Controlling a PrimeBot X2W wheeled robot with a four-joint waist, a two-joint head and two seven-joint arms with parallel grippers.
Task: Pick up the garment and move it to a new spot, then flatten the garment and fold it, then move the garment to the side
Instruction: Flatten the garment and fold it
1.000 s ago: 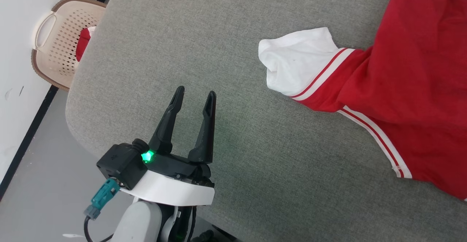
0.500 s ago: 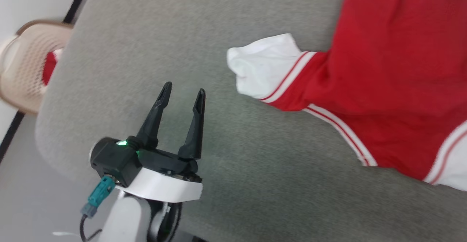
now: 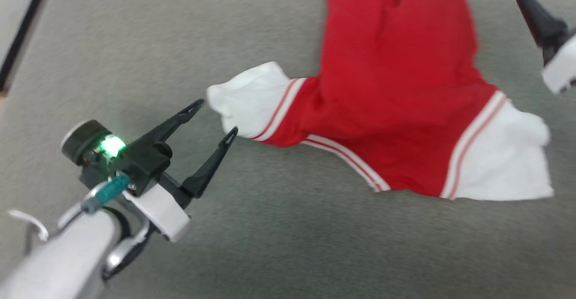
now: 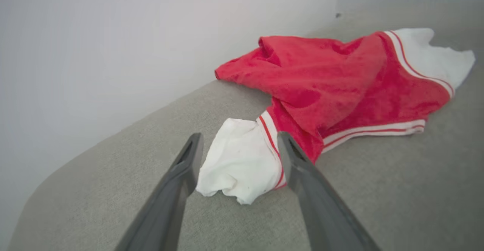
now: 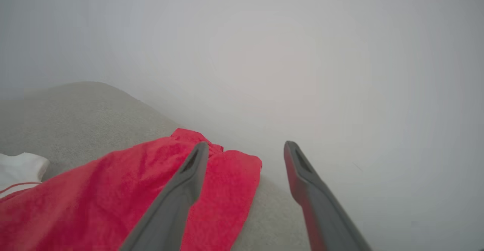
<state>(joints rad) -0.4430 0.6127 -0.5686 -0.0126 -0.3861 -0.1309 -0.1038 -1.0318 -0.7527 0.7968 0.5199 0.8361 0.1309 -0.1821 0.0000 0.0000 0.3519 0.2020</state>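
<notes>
The garment (image 3: 396, 87) lies rumpled on the grey worktop (image 3: 288, 245). Left gripper (image 3: 217, 116): jaws wide and empty, tips just beside one white sleeve (image 3: 249, 96). Right gripper (image 5: 246, 145): jaws wide and empty, near the garment's red edge.

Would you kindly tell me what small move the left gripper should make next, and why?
Probably ease the left gripper forward until its open fingers straddle the near white sleeve of the red soft-fabric T-shirt, ready to pinch it. The sleeve lies bunched on the grey fabric surface just ahead of the fingertips, not yet between them.
</notes>
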